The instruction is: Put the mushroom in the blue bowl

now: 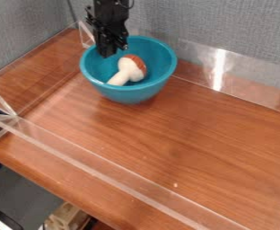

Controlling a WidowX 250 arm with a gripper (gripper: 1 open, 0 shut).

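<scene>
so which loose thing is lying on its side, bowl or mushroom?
The mushroom: tipped over inside the bowl, which sits upright on the table.

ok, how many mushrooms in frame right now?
1. The mushroom lies on its side inside the blue bowl, free of the gripper above the bowl's back-left rim. None visible elsewhere on the table.
</scene>
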